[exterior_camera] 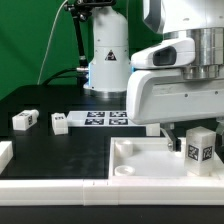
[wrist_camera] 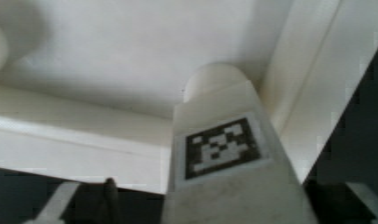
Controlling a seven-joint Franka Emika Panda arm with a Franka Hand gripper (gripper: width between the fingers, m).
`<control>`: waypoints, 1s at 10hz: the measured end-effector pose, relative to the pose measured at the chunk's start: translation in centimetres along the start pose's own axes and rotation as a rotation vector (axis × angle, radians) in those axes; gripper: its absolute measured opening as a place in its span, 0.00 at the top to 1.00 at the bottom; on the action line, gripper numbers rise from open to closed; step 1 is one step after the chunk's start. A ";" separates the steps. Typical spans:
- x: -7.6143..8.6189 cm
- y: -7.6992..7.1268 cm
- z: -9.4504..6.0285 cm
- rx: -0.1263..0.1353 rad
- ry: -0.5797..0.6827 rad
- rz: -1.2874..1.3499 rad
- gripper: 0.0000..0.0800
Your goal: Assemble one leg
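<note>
My gripper [exterior_camera: 199, 130] is closing on a leg [exterior_camera: 200, 149], a small white block with a black-and-white tag on its face. The leg stands upright on the right part of the large white panel [exterior_camera: 140, 160], close to the raised rim. In the wrist view the leg [wrist_camera: 221, 140] runs from between my fingers [wrist_camera: 72, 205] toward the panel's corner [wrist_camera: 115, 70]. Two more legs [exterior_camera: 25, 120] [exterior_camera: 59, 122] lie loose on the black table at the exterior view's left.
The marker board [exterior_camera: 105, 118] lies behind the panel, in front of the robot base [exterior_camera: 105, 60]. Another white part [exterior_camera: 5, 153] shows at the left edge. A white rail [exterior_camera: 50, 185] runs along the table's front edge.
</note>
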State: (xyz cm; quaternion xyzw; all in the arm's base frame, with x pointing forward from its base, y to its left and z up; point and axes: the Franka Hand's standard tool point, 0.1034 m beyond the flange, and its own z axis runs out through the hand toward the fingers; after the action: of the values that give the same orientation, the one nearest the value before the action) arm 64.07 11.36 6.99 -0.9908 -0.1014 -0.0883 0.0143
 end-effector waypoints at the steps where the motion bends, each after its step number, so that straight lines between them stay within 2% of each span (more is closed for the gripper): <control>1: 0.0 -0.1 0.0 0.001 0.000 0.016 0.53; 2: 0.0 0.0 0.0 0.001 0.000 0.016 0.64; 4: 0.0 -0.1 0.0 0.006 0.000 0.140 0.64; 7: -0.1 0.1 0.1 0.022 -0.004 0.521 0.64; 10: -0.3 0.1 0.2 0.026 -0.006 0.906 0.64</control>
State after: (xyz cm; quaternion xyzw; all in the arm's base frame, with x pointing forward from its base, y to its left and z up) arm 63.88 11.22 6.71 -0.9353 0.3411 -0.0688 0.0635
